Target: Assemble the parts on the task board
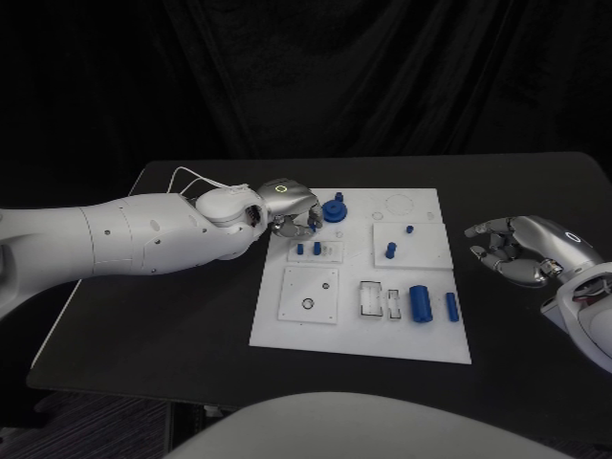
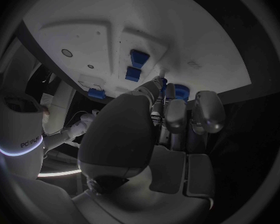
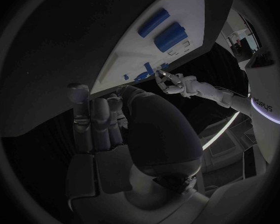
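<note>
Left hand positioned over the near-left top corner of the task board, fingers curled downward beside a blue round part standing on the board; cannot tell whether anything is pinched between them. Just below the hand, two small blue pegs standing upright in a small white block. Further right, a short blue pin and a taller blue peg upright on a square plate. Toward the near edge, a square plate with a dark ring, then a large blue cylinder lying flat with a slimmer blue cylinder just beside it. Right hand resting off the board's right edge over the black table, well apart from all parts, fingers loosely curled and apart, holding nothing. Board itself lying flat, mid-table
</note>
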Controlling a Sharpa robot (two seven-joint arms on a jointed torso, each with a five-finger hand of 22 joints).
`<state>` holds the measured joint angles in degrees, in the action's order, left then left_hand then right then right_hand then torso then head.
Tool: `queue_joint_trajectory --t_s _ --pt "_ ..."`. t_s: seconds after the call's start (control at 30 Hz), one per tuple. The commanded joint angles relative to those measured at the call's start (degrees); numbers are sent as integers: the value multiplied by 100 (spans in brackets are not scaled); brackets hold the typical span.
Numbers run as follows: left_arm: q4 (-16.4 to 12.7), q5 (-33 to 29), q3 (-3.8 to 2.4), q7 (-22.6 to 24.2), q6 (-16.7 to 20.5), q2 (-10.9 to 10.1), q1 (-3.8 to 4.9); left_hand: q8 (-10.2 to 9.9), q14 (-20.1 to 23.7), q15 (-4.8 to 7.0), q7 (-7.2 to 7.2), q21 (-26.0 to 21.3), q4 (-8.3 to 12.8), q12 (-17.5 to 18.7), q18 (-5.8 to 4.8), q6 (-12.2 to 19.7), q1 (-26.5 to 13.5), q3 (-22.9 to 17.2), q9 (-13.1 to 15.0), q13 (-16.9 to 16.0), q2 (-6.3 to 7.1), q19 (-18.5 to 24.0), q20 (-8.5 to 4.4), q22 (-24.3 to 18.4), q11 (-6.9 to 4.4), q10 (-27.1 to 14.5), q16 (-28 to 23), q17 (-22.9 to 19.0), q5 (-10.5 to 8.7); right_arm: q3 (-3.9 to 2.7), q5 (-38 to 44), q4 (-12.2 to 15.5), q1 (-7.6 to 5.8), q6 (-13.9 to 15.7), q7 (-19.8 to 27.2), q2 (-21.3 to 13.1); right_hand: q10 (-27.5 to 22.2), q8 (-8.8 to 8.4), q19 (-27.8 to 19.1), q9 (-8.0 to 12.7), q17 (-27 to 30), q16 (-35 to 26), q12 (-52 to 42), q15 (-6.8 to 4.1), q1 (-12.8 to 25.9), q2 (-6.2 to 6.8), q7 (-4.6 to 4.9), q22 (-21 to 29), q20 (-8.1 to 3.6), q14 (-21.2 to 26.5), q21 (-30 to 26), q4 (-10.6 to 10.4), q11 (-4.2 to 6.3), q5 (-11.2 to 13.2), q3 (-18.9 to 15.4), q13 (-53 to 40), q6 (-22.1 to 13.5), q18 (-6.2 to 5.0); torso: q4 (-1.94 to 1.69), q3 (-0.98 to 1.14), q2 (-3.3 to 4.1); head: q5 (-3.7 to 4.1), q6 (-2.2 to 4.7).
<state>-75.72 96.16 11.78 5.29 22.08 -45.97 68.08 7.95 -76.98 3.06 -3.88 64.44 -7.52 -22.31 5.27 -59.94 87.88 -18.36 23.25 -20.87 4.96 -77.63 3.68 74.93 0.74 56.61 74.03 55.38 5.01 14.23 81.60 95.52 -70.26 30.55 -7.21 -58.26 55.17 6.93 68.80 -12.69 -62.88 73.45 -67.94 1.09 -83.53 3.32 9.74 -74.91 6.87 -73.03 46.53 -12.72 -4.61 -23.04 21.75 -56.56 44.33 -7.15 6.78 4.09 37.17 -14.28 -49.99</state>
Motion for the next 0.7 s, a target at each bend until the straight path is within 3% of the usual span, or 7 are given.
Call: queue_joint_trajectory --t_s 0.03,0.3,0.6,0.7 --pt "-14 4 31 44 -291 16 -40 24 49 0 4 -33 -20 8 -1 -22 -22 -13 7 -3 2 28 1 809 5 31 -33 -3 -34 -3 10 4 16 0 27 -3 -31 3 -24 8 -2 -29 34 -2 18 24 3 -394 26 20 -29 -9 -15 -24 28 5 44 -115 0 0 0 -2 -1" --pt "-38 4 31 80 2 -25 -43 40 23 6 6 8 -12 -7 -9 -62 2 -20 15 -3 -9 5 0 821 -5 85 -8 48 -35 -3 10 6 17 -4 26 -10 -31 3 -24 8 -2 -29 34 -2 18 24 3 -394 26 20 -29 -9 -15 -24 28 5 44 -115 -2 -2 0 12 -1" --pt "-123 4 31 132 863 -125 -43 55 -12 13 -4 45 3 -15 -16 -102 35 -27 22 2 -6 -24 -5 833 -4 136 18 87 26 -3 10 8 17 -7 23 -23 -33 -3 -28 17 4 -33 32 4 6 29 8 -394 30 24 -42 13 -22 -27 45 6 49 -116 -1 -1 1 17 -1" --pt "-141 4 31 117 942 -145 -43 52 -7 13 -4 28 6 -12 -12 -99 40 -27 21 4 -1 -16 -6 829 -4 135 9 69 33 -3 10 6 17 -11 21 -21 -33 -3 -28 17 4 -33 32 4 6 29 8 -394 30 24 -42 13 -22 -27 45 6 49 -116 -2 -1 1 14 -1"
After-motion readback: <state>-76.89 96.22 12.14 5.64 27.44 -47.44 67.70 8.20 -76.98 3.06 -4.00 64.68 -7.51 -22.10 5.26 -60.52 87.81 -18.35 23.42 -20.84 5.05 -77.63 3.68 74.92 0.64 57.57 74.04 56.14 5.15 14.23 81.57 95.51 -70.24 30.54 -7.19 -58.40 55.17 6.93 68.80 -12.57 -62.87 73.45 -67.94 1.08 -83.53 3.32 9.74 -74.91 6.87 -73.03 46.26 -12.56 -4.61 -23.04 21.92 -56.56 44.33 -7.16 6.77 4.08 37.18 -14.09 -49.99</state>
